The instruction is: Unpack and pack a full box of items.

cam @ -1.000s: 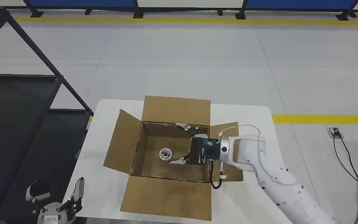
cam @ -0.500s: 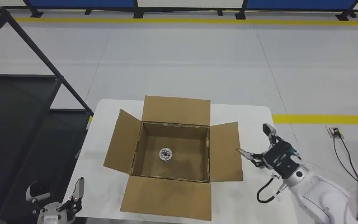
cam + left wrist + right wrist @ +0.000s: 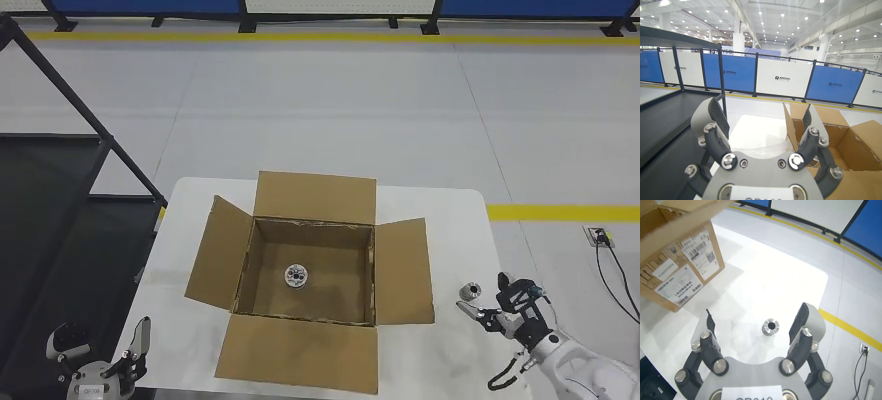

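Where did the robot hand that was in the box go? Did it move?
Yes. The right gripper moved out of the box, toward the right edge of the table, and is now open by a small metal cylinder.

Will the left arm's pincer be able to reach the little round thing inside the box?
Probably yes. The box is open and nothing covers the round part. The left pincer, open, sits outside the box's near corner, so it must rise over the wall first.
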You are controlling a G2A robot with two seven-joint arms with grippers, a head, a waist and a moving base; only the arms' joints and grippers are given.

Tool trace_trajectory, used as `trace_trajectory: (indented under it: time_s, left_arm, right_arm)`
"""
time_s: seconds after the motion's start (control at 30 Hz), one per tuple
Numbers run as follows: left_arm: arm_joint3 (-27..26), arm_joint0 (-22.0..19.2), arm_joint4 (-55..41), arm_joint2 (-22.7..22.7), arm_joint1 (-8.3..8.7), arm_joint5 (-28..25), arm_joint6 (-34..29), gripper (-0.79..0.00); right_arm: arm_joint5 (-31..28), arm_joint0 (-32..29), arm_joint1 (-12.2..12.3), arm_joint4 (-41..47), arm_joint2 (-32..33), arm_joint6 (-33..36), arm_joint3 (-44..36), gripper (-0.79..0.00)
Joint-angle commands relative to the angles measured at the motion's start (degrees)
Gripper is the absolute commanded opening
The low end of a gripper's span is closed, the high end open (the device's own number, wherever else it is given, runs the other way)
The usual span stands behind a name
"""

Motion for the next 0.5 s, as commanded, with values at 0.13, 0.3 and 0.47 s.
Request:
trace_trajectory:
  time_s: [0.13, 0.3, 0.47]
  left_arm:
    - [0.0, 0.0, 0.0, 0.0, 0.0, 0.0, 0.0, 0.0]
    - [0.0, 0.0, 0.0, 0.0, 0.0, 0.0, 0.0, 0.0]
    - [0.0, 0.0, 0.0, 0.0, 0.0, 0.0, 0.0, 0.0]
  right_arm:
    - [-1.1, 7.0, -0.2, 2.1, -3.2, 4.5, 10.0, 0.0]
    - [-2.1, 9.6, -0.3, 2.9, -4.4, 5.5, 13.7, 0.0]
    - [-2.1, 12.1, -0.3, 4.0, -5.3, 7.3, 17.3, -0.336]
